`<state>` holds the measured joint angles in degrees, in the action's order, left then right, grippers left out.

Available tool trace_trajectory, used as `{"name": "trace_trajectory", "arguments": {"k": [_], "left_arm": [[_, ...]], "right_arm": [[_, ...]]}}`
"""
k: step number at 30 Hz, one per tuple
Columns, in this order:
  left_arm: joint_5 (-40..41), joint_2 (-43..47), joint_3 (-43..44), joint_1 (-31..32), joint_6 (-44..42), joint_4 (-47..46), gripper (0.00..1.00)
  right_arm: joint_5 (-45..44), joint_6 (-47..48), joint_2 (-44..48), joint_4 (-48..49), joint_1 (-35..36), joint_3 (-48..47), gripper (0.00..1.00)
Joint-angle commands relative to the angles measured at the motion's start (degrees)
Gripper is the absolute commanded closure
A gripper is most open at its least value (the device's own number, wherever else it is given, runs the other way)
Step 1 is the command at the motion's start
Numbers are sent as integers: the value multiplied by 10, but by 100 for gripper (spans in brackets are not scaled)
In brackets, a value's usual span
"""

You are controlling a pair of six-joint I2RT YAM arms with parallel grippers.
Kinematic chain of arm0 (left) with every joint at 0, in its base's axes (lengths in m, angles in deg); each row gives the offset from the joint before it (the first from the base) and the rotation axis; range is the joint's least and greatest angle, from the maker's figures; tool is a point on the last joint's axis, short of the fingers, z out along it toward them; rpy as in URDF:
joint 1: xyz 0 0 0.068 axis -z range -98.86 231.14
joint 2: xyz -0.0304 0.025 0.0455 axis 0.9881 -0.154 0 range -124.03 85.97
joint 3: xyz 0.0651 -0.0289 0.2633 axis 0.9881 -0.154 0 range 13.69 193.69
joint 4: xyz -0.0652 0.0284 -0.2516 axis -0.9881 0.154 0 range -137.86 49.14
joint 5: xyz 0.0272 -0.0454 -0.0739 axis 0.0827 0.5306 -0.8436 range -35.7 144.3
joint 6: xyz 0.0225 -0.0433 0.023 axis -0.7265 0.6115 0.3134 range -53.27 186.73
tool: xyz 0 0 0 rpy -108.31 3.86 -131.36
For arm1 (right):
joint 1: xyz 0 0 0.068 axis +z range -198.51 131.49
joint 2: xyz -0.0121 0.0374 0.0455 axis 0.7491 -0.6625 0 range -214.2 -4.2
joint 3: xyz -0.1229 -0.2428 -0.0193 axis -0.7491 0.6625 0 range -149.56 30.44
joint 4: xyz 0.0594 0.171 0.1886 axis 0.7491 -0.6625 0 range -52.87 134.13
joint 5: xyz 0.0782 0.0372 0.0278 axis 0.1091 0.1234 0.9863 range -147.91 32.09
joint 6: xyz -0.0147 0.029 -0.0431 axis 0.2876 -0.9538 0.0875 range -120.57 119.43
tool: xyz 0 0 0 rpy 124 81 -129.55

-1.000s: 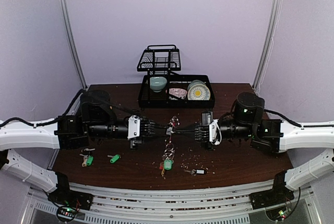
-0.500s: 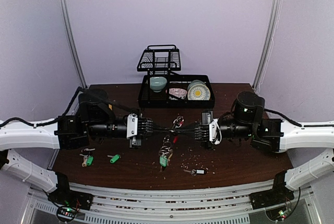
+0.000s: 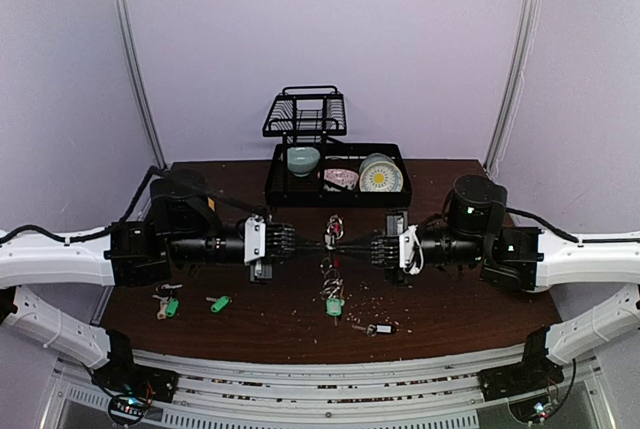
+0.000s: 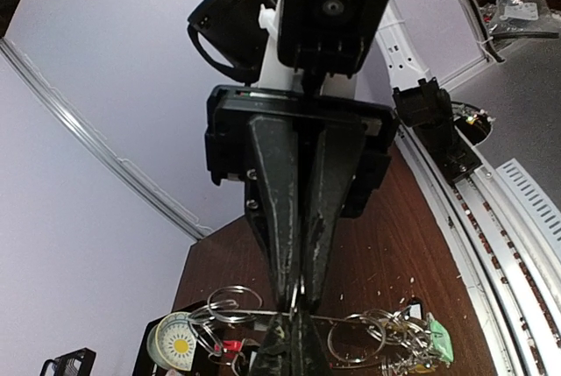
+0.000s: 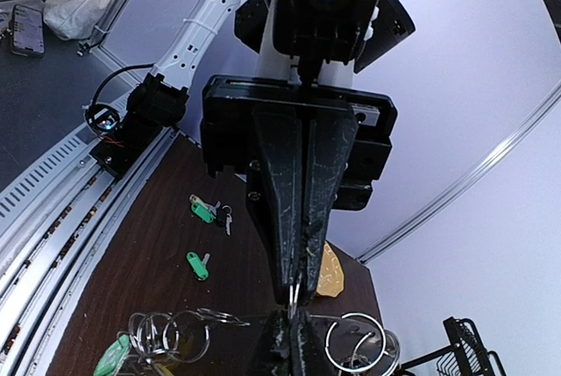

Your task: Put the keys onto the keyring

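Top external view: I have both arms nose to nose above the middle of the bench [image 3: 250, 327]. The left gripper [image 3: 318, 241] and the right gripper [image 3: 350, 241] are each pinched shut on the thin wire of the keyring [image 3: 329, 269], and its cluster and green tag [image 3: 331, 306] trail down toward the wood. A green-tagged key [image 3: 220, 302], a second green key [image 3: 167, 306] and a dark-tagged key [image 3: 378, 328] lie loose on the bench, well apart from the ring.

On the wrist views I cannot be sure whether the pinched wire is the big ring or a small one strung on it. My worry is that thin wire between flat fingers slips easily. If the arms pull unevenly, the wire may twist free and drop. Releasing one side to fetch a key could let the cluster swing.
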<state>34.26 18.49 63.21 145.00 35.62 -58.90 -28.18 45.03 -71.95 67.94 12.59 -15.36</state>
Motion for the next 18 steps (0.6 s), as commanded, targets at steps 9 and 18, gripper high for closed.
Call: {"name": "trace_trajectory", "arguments": {"k": [9, 18], "left_arm": [[175, 43, -3, 14, -203, 53, 100], [198, 42, -5, 16, -204, 63, 100]], "right_arm": [[18, -326, 60, -49, -106, 24, 45], [-192, -601, 1, -299, -134, 12, 35]]}}
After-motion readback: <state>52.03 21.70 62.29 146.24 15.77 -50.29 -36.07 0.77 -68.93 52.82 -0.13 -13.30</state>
